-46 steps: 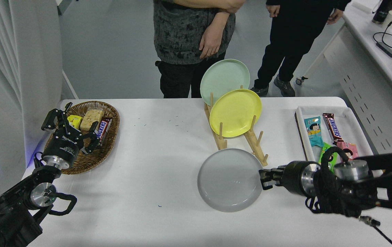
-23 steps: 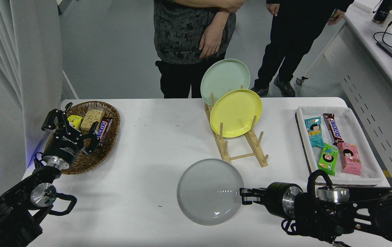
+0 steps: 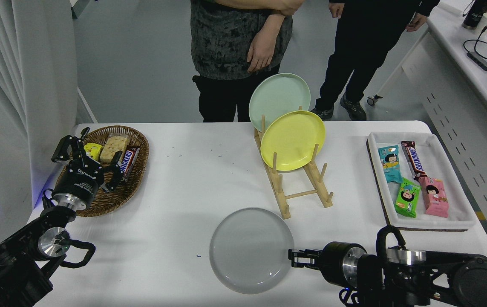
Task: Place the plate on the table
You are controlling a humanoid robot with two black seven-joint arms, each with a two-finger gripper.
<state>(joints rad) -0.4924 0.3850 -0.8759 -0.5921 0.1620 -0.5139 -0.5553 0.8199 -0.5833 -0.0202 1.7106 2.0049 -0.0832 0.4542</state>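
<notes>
Low, right arm level; fingers [image 3: 293, 258] pinch plate [image 3: 251, 250] rim.

The plate [image 3: 251, 250] has moved left and nearer, away from the rack [image 3: 301, 187], and now is held just above the desk [image 3: 183, 192]. The right tool [image 3: 295, 258] came with it, touching its right rim, uncovering the tray [image 3: 456, 213].

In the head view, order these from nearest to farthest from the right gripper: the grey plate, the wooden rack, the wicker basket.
From the right gripper:
1. The grey plate, right at its fingers, on the near side of the table.
2. The wooden rack, beyond it, mid-table.
3. The wicker basket, far left, beside the parked left gripper.
</notes>
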